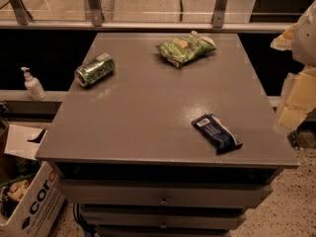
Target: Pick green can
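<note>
The green can (95,69) lies on its side near the far left edge of the grey table top (148,117), its silver end facing the front left. It has a green patterned body with white markings. My gripper (297,98) shows as pale cream parts at the right edge of the view, beyond the table's right side and far from the can. Nothing is seen in it.
A crinkled green snack bag (186,48) lies at the far middle of the table. A dark blue wrapped bar (216,133) lies at the front right. A white pump bottle (33,84) stands on a ledge to the left. A cardboard box (29,201) sits on the floor at the lower left.
</note>
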